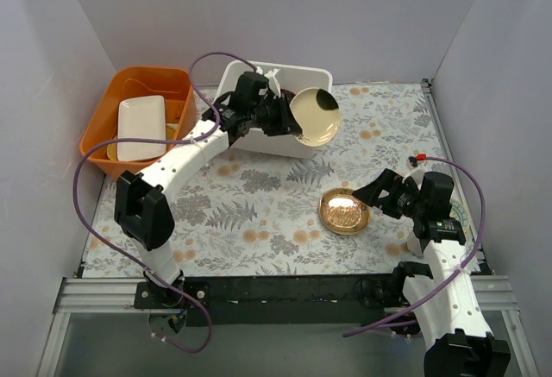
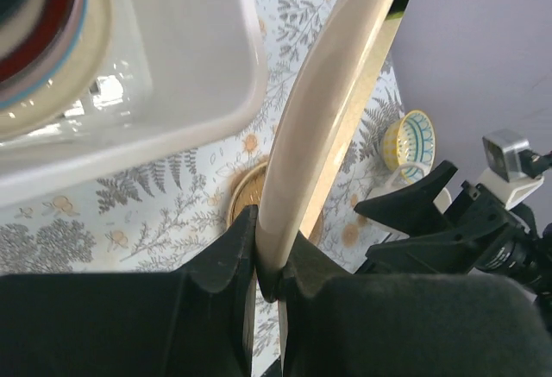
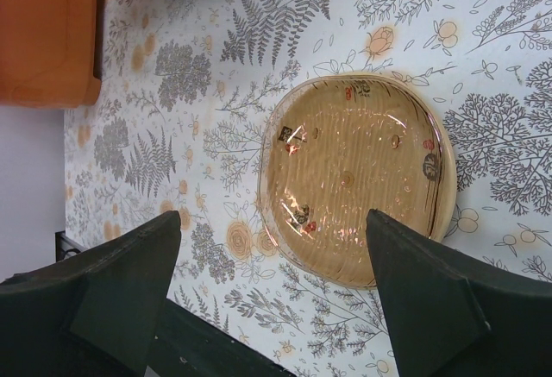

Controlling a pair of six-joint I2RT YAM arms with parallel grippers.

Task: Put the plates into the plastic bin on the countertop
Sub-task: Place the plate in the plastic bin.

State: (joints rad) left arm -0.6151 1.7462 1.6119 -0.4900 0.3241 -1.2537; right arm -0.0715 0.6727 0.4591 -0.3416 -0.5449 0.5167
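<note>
My left gripper [image 1: 290,119] is shut on the rim of a cream plate with a dark glossy patch [image 1: 316,116]. It holds the plate tilted on edge over the front right corner of the white plastic bin [image 1: 304,72]. The left wrist view shows the jaws [image 2: 269,232] pinching the plate's rim [image 2: 319,109], beside the bin wall [image 2: 198,58]. Several plates are stacked in the bin [image 2: 43,40]. A tan amber plate [image 1: 344,211] lies flat on the fern-print countertop [image 1: 259,196]. My right gripper [image 1: 378,197] is open just right of it, with its jaws [image 3: 272,222] spread above the plate's near edge [image 3: 354,179].
An orange tub [image 1: 103,127] at the back left holds a rectangular white dish [image 1: 141,127]. A small blue-and-yellow patterned bowl [image 2: 412,142] stands on the right side near my right arm. Grey walls close in the left, back and right sides.
</note>
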